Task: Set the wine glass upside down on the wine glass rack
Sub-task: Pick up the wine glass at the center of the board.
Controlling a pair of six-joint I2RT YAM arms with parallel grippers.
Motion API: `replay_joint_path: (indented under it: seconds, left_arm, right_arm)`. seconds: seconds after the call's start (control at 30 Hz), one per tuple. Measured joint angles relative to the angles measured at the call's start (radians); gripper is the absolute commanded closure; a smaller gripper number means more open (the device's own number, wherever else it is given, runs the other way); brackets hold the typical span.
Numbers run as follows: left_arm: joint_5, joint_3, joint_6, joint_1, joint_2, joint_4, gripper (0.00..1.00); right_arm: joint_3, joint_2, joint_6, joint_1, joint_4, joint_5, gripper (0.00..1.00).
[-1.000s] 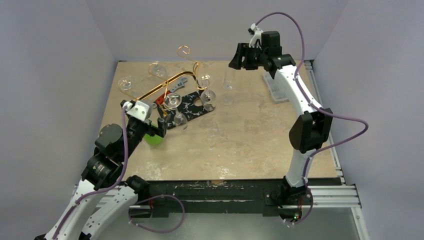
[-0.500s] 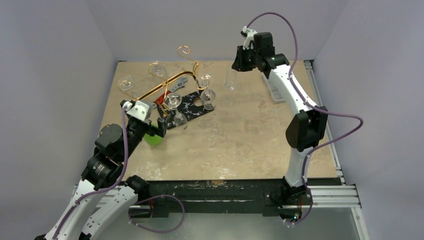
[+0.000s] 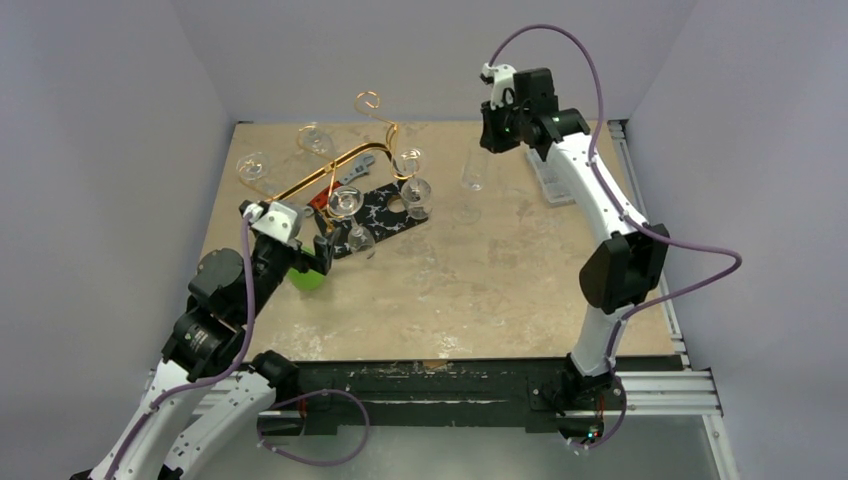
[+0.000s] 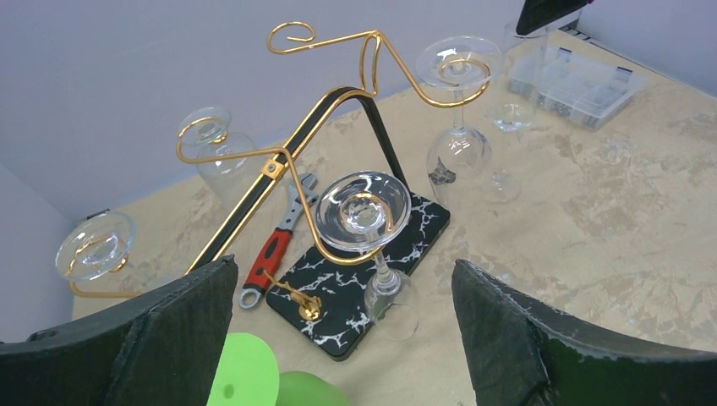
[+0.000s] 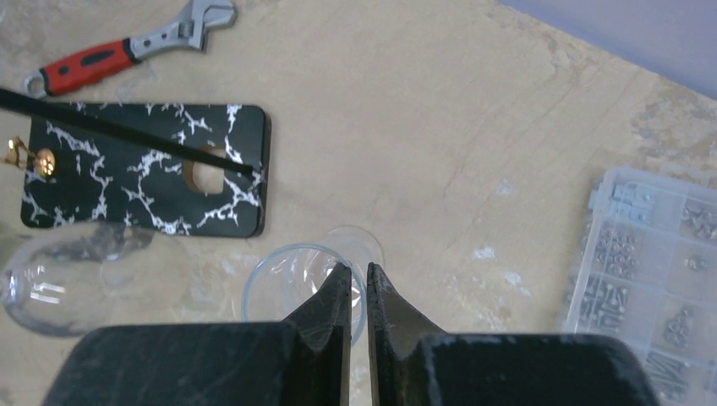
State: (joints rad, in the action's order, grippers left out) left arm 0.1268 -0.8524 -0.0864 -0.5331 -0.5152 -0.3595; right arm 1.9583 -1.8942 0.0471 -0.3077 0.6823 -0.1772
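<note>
The right gripper's [image 5: 359, 275] jaws are drawn together to a thin slit and pinch the rim of the wine glass [image 5: 287, 292] on its right side, one finger inside the bowl and one outside. The glass stands mouth up under the gripper, its round foot showing just beyond the bowl. Whether the foot rests on the tabletop [image 5: 473, 127] I cannot tell. From above, the glass sits toward the back of the tabletop, to the right of the wine glass rack [image 4: 272, 167] and apart from it, with a clear plastic parts box [image 5: 659, 254] further to its right. The left gripper [image 4: 342, 264] hangs at the near left of the rack with its jaws spread wide and nothing between them. A bright green object [image 4: 254, 381] lies just below it. The rack is a thin gold wire stand on an arched bar, and its foot is set on a black white-veined board [image 4: 338, 296]. Four other glasses [image 4: 362, 211] hang upside down from its curled loops, their feet caught in the scrolls. One scroll at the top carries no glass. A red-handled wrench [image 4: 266, 262] lies on the tabletop beside the board, under the arch of the bar.
</note>
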Motion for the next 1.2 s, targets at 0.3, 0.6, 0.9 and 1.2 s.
replay_joint_path:
  seconds: [0.3,0.6,0.9,1.2]
  left_arm:
    - [-0.003,0.009,0.002,0.002,0.014,0.005,0.05]
    - [-0.056,0.015,0.069,0.013,0.007,0.007,0.00]
    - [-0.154,0.015,0.240,0.016,-0.047,-0.023,0.01]
    - [-0.294,0.043,0.500,0.016,-0.037,-0.043,0.01]
  right_arm:
    - [-0.194,0.208,0.086,0.000,0.042,-0.061,1.00]
    - [-0.426,0.425,0.103,0.001,0.037,-0.164,1.00]
    - [-0.541,0.523,0.105,0.003,0.069,-0.288,1.00]
    - [-0.607,0.605,0.115,0.007,0.102,-0.418,1.00]
